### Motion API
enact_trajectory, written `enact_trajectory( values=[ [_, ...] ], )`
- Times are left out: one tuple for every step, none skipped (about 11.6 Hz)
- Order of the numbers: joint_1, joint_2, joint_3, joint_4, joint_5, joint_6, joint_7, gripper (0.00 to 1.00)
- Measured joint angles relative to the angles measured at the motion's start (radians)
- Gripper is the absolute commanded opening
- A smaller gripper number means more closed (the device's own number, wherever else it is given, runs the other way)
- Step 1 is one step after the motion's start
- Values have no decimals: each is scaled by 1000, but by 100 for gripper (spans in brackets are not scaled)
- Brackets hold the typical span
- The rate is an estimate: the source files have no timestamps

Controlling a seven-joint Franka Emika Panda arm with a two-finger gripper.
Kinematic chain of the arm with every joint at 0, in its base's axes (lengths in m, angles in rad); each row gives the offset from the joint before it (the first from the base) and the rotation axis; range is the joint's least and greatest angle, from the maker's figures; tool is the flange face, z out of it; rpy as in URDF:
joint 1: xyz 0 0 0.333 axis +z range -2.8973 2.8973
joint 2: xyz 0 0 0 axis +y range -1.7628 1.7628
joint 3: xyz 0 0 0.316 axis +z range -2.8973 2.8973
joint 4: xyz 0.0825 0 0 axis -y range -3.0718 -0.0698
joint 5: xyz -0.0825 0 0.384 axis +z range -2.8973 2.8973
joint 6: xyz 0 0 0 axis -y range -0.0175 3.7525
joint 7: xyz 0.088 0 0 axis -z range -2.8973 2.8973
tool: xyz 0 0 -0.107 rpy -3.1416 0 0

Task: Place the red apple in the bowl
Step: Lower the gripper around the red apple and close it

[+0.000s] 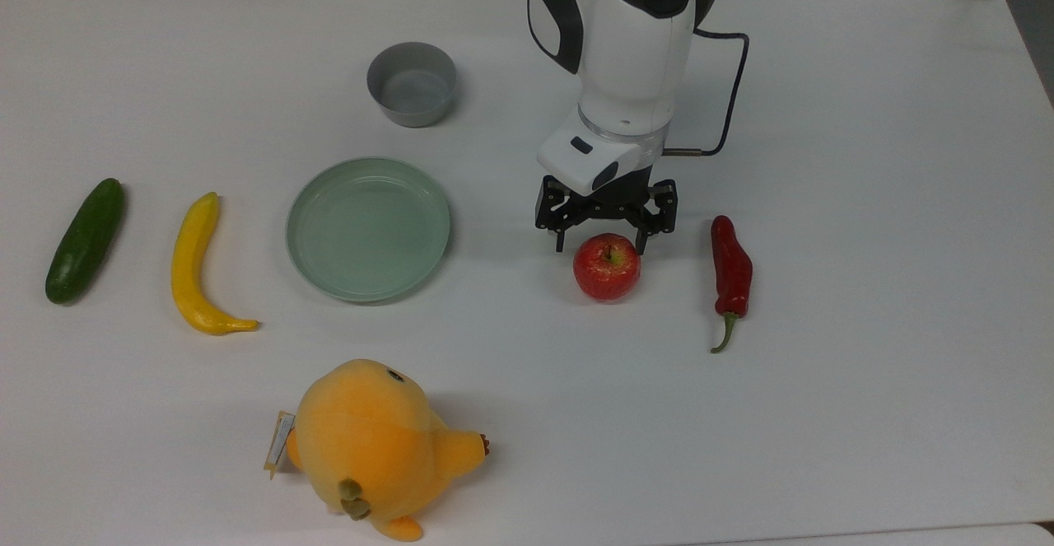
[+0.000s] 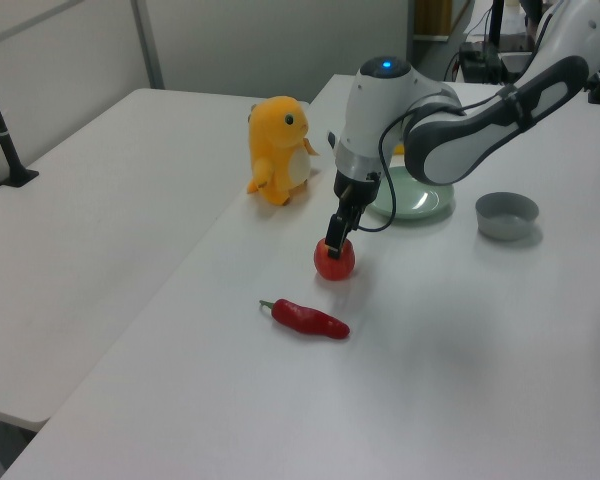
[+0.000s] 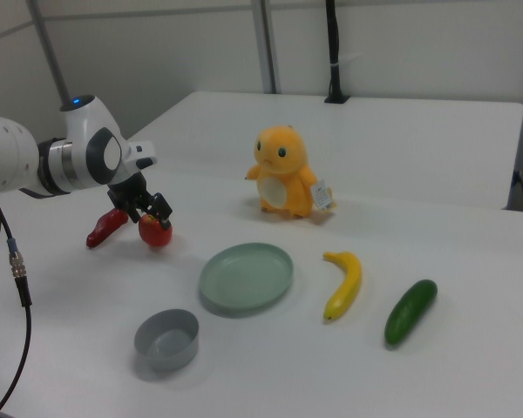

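Jaws apart | gripper [image 1: 600, 243] straddling top of red apple [image 1: 608, 268] | apple on table [image 1: 865, 200]

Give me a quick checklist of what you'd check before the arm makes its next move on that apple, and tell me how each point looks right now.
1. Gripper open wide enough for the red apple: ok, its fingers stand apart on either side of the apple's top.
2. Fingers low enough to close around the apple's middle: not yet; in the left view they reach about its top.
3. Apple upright on the table, stem up: ok.
4. Chili pepper apart from the apple and gripper: ok, a gap shows.
5. Bowl empty and upright: ok.
6. Way to the bowl: the plate lies near it, so lift first; ok.
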State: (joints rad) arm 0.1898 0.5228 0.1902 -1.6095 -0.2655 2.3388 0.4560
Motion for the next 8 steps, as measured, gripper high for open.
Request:
enact_trajectory(
  values=[
    [0,8,0,0,-1,14,1,100],
    [0,13,0,1,-1,34,5,100],
    [0,16,0,1,-1,46,6,100],
    [0,19,0,2,-11,49,8,100],
    [0,22,0,2,-25,59,13,100],
    [0,26,0,2,-36,73,18,96],
    [2,29,1,2,-43,76,19,82],
    [5,33,1,2,-56,77,20,58]
  ],
)
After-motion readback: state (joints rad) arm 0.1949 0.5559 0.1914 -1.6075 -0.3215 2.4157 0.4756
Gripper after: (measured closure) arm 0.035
